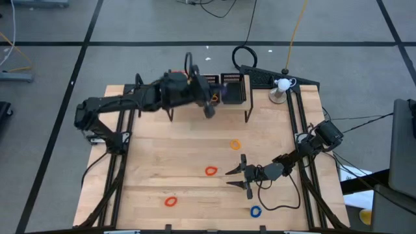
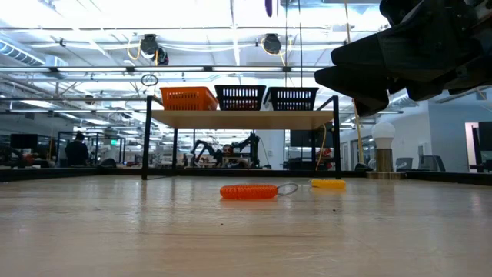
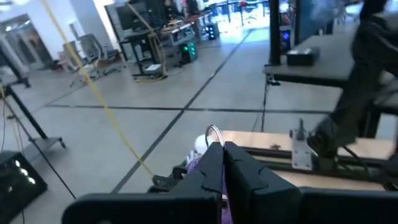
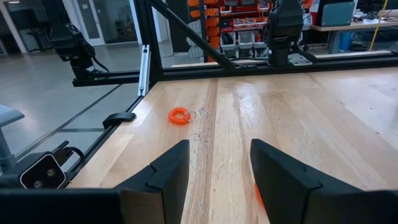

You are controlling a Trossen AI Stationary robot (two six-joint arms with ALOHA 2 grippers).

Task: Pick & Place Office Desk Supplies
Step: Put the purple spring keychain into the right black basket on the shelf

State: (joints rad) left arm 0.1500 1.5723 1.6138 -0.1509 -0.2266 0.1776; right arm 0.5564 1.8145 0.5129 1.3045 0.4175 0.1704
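My left gripper [image 1: 210, 109] is raised by the shelf's black mesh bins [image 1: 235, 88], shut on a purple rubber-band ring [image 3: 222, 185]. The ring's lower end shows at the top of the low view [image 2: 268, 8]. My right gripper [image 1: 235, 177] hovers low over the table, open, its fingers [image 4: 166, 174] pointing toward the table's left edge. A red ring [image 1: 210, 171] lies flat just ahead of its fingertips. An orange ring [image 1: 234, 144], a second red ring [image 1: 170, 201] and a blue ring [image 1: 255, 210] also lie flat on the wood. No card boxes show. My left gripper pinches the purple ring between its two shut fingers [image 3: 249, 177]. A purple strip [image 3: 222, 193] shows in the seam between them, and a thin metal loop [image 3: 214, 132] sticks out past the fingertips. The ring is lifted clear of table and shelf.
A low shelf [image 2: 238, 118] at the table's far edge carries an orange mesh bin [image 2: 188, 98] and two black ones [image 2: 240, 97]. A white lamp [image 1: 281, 86] stands at the far right corner. Black rails [image 1: 300, 130] run along both sides. Bare wood lies between the rings.
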